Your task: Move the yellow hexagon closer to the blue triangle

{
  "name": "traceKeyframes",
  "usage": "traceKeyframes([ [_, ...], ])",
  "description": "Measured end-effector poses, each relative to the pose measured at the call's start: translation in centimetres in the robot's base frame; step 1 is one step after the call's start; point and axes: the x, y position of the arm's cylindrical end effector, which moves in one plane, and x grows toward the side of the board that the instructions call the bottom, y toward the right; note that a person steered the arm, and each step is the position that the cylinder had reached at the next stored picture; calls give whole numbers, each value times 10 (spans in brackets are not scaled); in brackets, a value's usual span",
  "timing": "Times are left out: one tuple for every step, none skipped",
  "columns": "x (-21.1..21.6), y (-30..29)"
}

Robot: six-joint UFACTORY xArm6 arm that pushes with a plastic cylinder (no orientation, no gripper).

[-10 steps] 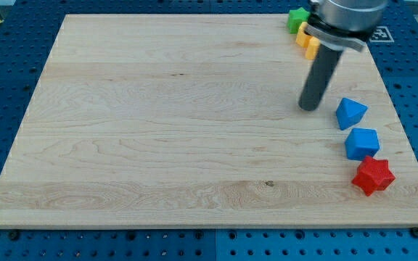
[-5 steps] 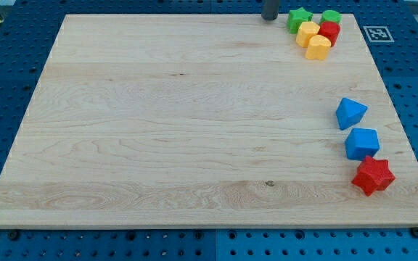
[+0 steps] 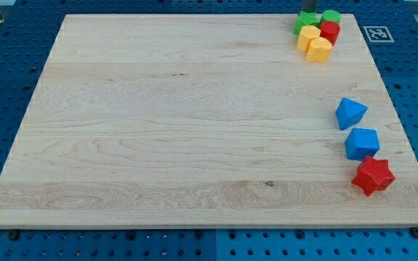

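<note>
The yellow hexagon (image 3: 320, 50) lies in a tight cluster at the view's top right, touching a second yellow block (image 3: 308, 35). The blue triangle (image 3: 350, 113) lies well below it, near the board's right edge. Only the lower end of my dark rod shows at the view's top edge; my tip (image 3: 308, 11) is just above the green star (image 3: 302, 24), at the top of the cluster. The hexagon is on the cluster's far side from my tip, towards the view's bottom.
A green block (image 3: 331, 16) and a red block (image 3: 330, 32) complete the cluster. A blue block (image 3: 361, 143) and a red star (image 3: 373, 175) lie below the blue triangle. The wooden board (image 3: 180, 123) ends just beyond the cluster.
My tip left the spot beside the blue triangle, went to the view's top edge, then slid right to behind the green star. The star and yellow blocks shifted slightly downwards.
</note>
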Motion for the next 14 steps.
traceKeyframes([
  [19, -15],
  [49, -15],
  [53, -17],
  [66, -37],
  [79, -54],
  [99, -57],
  [103, -68],
  [113, -96],
  [133, -94],
  [134, -100],
  [100, -115],
  [70, -109],
  [80, -108],
  [117, -93],
])
